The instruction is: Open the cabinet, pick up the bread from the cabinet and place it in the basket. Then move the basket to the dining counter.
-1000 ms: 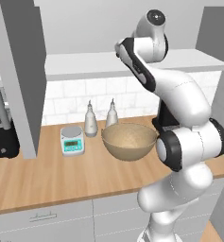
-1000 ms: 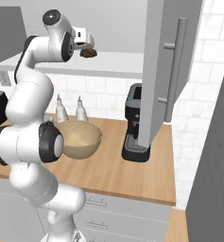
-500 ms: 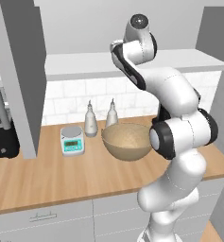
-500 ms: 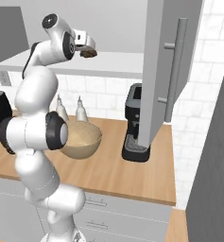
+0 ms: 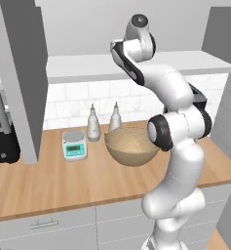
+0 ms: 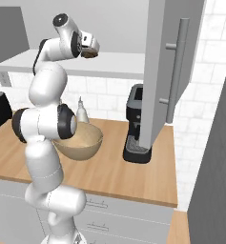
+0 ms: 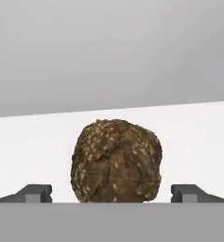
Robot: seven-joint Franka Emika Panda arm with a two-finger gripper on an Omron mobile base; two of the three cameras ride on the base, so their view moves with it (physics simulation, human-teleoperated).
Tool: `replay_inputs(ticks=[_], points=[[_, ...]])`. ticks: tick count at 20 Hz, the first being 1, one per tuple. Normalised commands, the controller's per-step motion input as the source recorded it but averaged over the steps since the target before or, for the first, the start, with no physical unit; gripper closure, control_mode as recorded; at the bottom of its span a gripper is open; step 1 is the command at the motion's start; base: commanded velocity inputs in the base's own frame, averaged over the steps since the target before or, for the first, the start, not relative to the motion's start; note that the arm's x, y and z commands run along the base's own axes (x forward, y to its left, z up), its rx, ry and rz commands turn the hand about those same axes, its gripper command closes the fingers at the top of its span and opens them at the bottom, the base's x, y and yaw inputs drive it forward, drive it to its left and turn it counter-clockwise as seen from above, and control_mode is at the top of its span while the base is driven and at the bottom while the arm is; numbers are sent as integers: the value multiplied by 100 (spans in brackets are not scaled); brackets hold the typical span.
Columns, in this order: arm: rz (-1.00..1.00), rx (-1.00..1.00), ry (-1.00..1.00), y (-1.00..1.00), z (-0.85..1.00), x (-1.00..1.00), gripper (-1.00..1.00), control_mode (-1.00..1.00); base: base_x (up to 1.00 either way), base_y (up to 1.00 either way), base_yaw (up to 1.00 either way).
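Hand view puts the bread [image 7: 116,160] dead centre on the white cabinet shelf [image 7: 33,151], with one dark fingertip [image 7: 35,193] low at its left and the other low at its right, both standing clear of the crust, so the gripper [image 7: 116,196] is spread wide and holds nothing. From the right base view, moving left to right, the arm reaches up with the gripper [image 6: 90,47] at the shelf's front edge, the dark lump of bread [image 6: 89,54] right at its tips, the basket [image 6: 78,141] down on the wooden counter partly behind the arm, then the coffee machine [image 6: 136,125] and the open cabinet door [image 6: 169,71] with its long bar handle. The cabinet is already open, so the step in hand looks like the pick. Next the hand probably needs to ease forward until the fingers flank the loaf's middle, then close before lifting and carrying it down to the basket.
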Motion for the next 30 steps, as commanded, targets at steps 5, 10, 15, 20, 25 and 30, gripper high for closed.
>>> replay_inputs(ticks=[5, 10, 15, 20, 25, 30], points=[[-1, 0, 0, 0, 0, 52, -100, -100, 0, 0, 0], [-1, 0, 0, 0, 0, 35, -100, -100, 0, 0, 0], [-1, 0, 0, 0, -6, 19, -100, -100, 0, 0, 0], [-3, -4, 1, 0, -30, 0, -100, -100, 0, 0, 0], [0, -10, 0, 0, -41, 0, -100, -100, 0, 0, 0], [0, -3, -1, 0, -25, 0, -100, -100, 0, 0, 0]])
